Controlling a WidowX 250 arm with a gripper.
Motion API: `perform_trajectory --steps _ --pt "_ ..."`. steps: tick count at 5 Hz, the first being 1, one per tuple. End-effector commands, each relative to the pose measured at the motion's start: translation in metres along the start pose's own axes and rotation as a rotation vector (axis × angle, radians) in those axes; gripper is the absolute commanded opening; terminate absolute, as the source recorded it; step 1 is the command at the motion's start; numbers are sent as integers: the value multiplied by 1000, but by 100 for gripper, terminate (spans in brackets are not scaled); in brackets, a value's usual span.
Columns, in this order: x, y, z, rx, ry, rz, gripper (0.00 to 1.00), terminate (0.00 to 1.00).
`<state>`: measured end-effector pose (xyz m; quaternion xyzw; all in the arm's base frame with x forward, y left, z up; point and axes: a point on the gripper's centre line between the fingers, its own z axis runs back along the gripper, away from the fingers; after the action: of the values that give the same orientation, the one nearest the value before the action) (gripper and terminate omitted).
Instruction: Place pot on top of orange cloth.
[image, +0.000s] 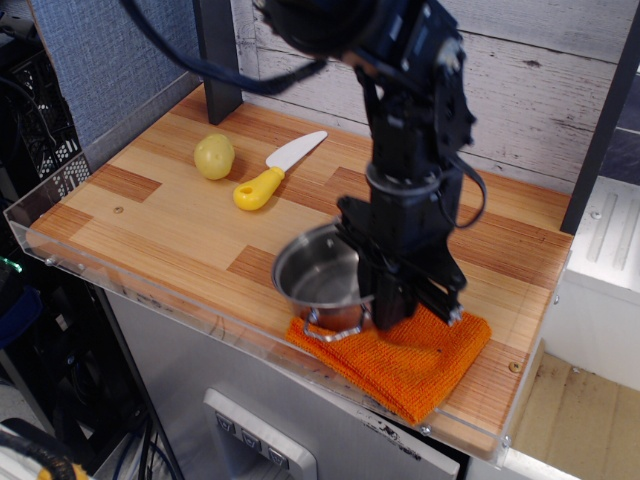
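Pot position: the pot (322, 281) sits at the left side of the gripper (385, 300), its right rim against the black tool body, over the left end of the orange cloth (405, 350).
Grip: jaws pinched on the pot's right rim.
Contact with cloth: cannot tell whether the base rests on it.
Pot appearance: shallow, round, shiny steel; a thin wire loop handle faces the front.
Cloth: bright orange knit, folded, near the table's (180, 220) front edge.
Elsewhere: potato (214, 157) and yellow-handled knife (275, 172), well apart from the pot.
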<state>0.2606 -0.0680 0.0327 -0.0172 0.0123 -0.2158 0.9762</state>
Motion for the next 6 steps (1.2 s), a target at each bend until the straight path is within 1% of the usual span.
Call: perform_trajectory --steps 1,2,3,4,5,6 --pt "-8 -27 -1 21 -11 -127 0 0" --pt "-11 -43 7 67 -51 -186 0 0" --pt "-16 -44 38 129 -142 -153 0 0" --pt "-18 -39 56 173 -183 -118 0 0" --pt "-14 -32 58 164 -190 -80 0 0" --pt "-10 -34 50 150 -165 -99 0 0"
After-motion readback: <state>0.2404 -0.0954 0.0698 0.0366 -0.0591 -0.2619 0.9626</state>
